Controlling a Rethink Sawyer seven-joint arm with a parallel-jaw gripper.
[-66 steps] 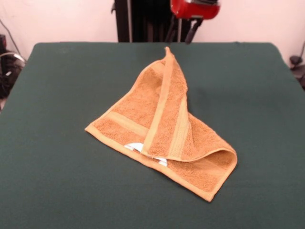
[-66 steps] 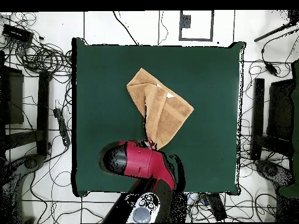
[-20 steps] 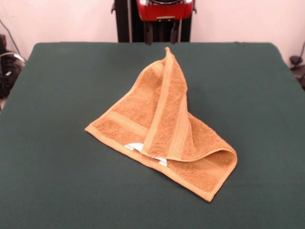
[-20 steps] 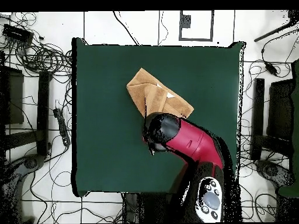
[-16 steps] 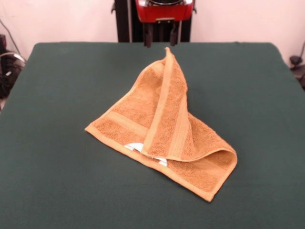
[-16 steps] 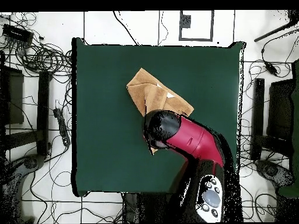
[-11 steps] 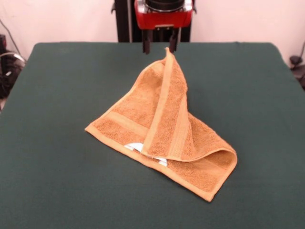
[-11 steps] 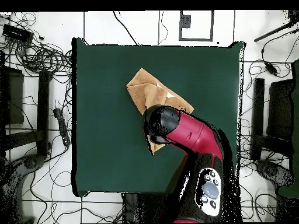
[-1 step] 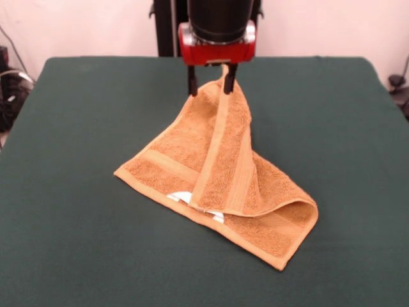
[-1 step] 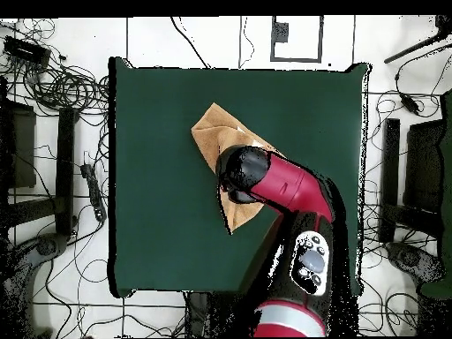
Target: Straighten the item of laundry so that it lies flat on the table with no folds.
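The item of laundry, an orange-tan terry towel, lies folded over itself on the green table, tapering to a point at its far corner, with a white label peeking out at the near edge. My gripper is open and high above the towel, in from that far corner; from the front, one finger shows left of the towel's tip and the other right beside it. From above, the gripper's head covers the middle of the towel and hides the fingers.
Broad green cloth surrounds the towel on all sides of the table. In the overhead view, cables and dark stands lie on the floor beyond the table's edges.
The gripper has swung in over the towel, from above the table's far edge to a place in from the towel's far corner. The towel has not moved.
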